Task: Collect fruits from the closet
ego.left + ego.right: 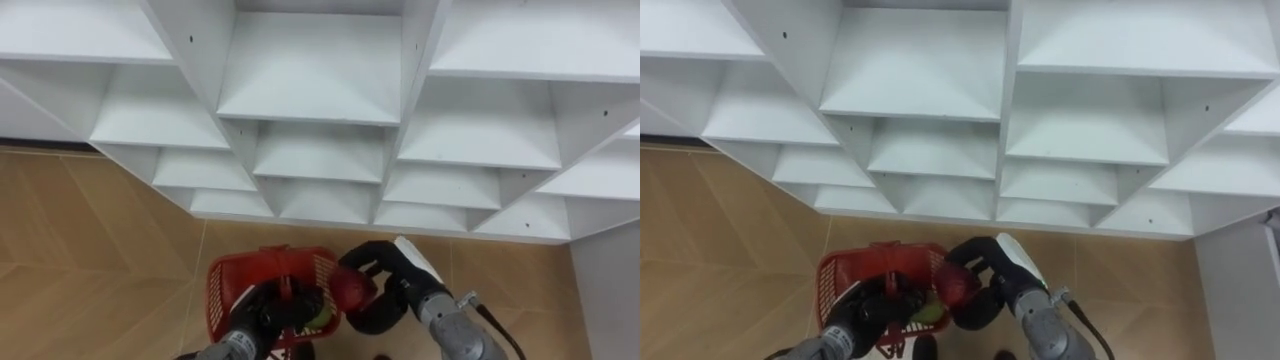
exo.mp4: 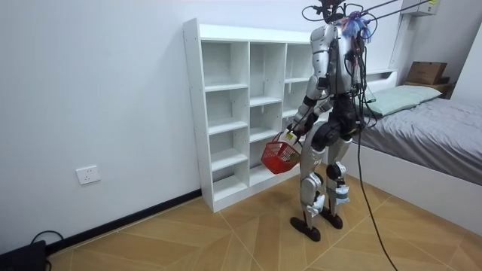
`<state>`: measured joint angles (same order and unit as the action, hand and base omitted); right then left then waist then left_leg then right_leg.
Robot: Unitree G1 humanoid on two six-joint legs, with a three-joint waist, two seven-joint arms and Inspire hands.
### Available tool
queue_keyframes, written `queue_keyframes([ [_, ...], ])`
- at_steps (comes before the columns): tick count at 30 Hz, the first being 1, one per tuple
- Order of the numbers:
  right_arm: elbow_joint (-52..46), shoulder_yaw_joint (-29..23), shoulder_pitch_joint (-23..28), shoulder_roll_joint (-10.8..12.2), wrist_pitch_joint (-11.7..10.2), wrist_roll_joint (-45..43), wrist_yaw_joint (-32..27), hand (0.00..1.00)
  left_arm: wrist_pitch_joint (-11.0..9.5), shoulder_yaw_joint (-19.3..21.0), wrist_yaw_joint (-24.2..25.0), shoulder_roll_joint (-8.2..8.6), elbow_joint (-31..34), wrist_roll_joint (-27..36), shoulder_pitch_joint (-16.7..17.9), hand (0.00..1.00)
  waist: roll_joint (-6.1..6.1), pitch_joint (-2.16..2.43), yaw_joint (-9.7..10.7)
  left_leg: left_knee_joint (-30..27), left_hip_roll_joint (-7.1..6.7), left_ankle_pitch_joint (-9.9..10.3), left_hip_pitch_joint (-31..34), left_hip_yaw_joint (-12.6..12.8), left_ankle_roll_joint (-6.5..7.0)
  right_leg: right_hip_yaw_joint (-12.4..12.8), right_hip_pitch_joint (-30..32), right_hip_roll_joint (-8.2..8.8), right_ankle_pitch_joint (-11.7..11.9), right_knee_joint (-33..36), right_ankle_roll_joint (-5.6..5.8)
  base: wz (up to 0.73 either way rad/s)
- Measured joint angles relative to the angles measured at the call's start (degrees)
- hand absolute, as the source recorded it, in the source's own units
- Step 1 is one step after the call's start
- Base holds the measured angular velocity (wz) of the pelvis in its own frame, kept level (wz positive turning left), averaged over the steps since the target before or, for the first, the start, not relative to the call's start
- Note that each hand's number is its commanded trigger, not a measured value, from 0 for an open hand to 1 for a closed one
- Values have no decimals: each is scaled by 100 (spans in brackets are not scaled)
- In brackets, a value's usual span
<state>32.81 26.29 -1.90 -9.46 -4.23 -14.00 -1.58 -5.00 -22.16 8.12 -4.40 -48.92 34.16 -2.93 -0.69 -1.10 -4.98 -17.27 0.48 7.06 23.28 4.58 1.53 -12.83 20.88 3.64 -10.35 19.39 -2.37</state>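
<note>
A red plastic basket (image 1: 228, 285) hangs low in front of the white closet (image 1: 310, 90). My left hand (image 1: 262, 312) is curled round its handle. My right hand (image 1: 388, 272) is shut on a red apple (image 1: 350, 291) and holds it over the basket's right rim. A green fruit (image 1: 320, 318) lies inside the basket. The same apple (image 1: 955, 283) and basket (image 1: 838, 280) show in the right eye view. The closet's compartments in view hold nothing. In the room view I stand upright facing the closet (image 2: 241, 105), with the basket (image 2: 279, 155) at thigh height.
Wooden floor (image 1: 90, 260) lies under the basket and to the left. A bed (image 2: 429, 132) stands close behind me on the room view's right, with a cardboard box (image 2: 425, 72) beyond it. A wall socket (image 2: 88, 175) sits low on the left wall.
</note>
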Motion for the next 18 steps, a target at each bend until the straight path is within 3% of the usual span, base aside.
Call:
queue_keyframes([
  [18,265,-6,-25,-5,-10,6,49,100,-35,-132,121,74,7,3,-4,100,-4,-3,4,-2,-4,0,12,-2,0,-10,11,4,-4,11,0,0],
])
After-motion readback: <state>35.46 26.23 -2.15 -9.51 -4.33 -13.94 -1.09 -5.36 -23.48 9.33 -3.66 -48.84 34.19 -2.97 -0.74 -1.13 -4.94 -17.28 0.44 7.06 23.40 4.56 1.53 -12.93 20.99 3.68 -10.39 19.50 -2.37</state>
